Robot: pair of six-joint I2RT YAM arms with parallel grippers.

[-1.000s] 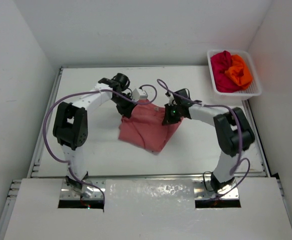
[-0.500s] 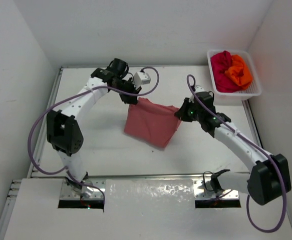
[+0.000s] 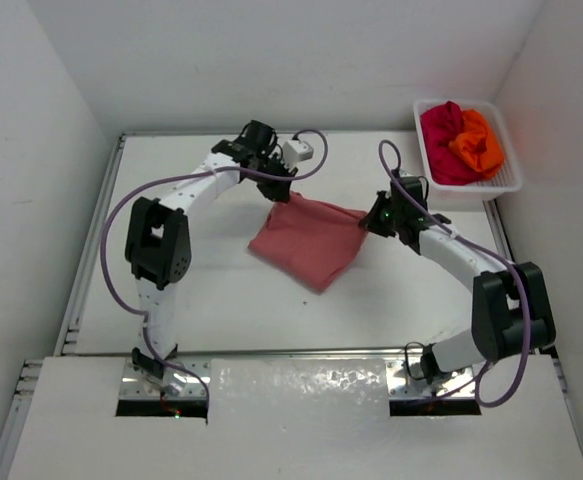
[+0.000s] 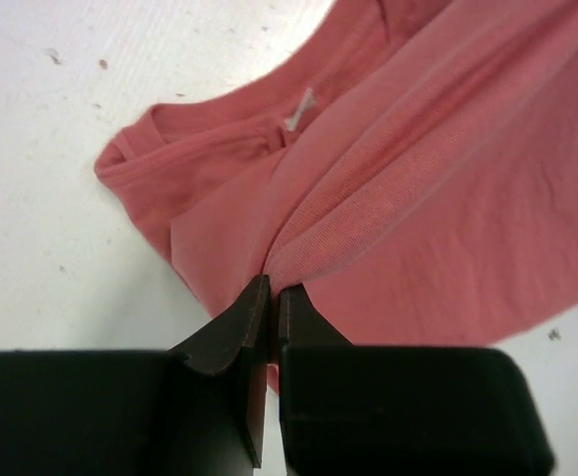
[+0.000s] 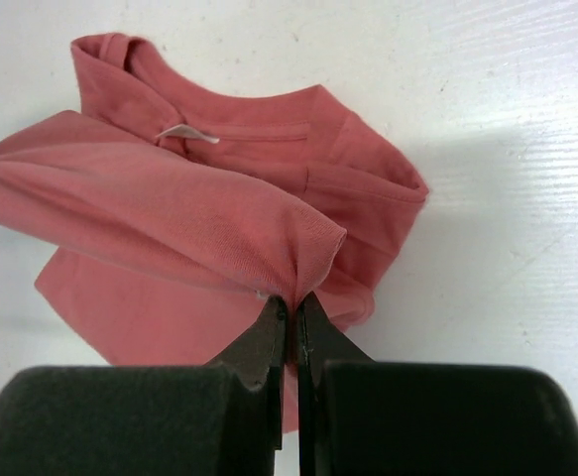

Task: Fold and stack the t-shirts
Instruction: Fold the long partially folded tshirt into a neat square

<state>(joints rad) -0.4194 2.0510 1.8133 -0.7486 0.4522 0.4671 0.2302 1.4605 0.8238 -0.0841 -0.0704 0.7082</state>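
The salmon-pink t-shirt [image 3: 309, 240] hangs stretched between both grippers over the middle of the table, its lower part resting on the surface. My left gripper [image 3: 283, 193] is shut on its far left corner; the pinched fold shows in the left wrist view [image 4: 368, 198], fingertips together [image 4: 274, 293]. My right gripper [image 3: 371, 222] is shut on its right corner; the right wrist view shows the collar and label [image 5: 219, 139] and the pinch [image 5: 291, 305]. The crimson t-shirt [image 3: 441, 140] and the orange t-shirt [image 3: 478, 145] lie bunched in the basket.
A white mesh basket [image 3: 511, 178] stands at the far right corner of the table. White walls close in the table on the left, back and right. Purple cables loop from both arms.
Both grippers carried the pink t-shirt toward the far side and spread apart, stretching its top edge. The left arm reached further right; the right arm pulled back toward the right.
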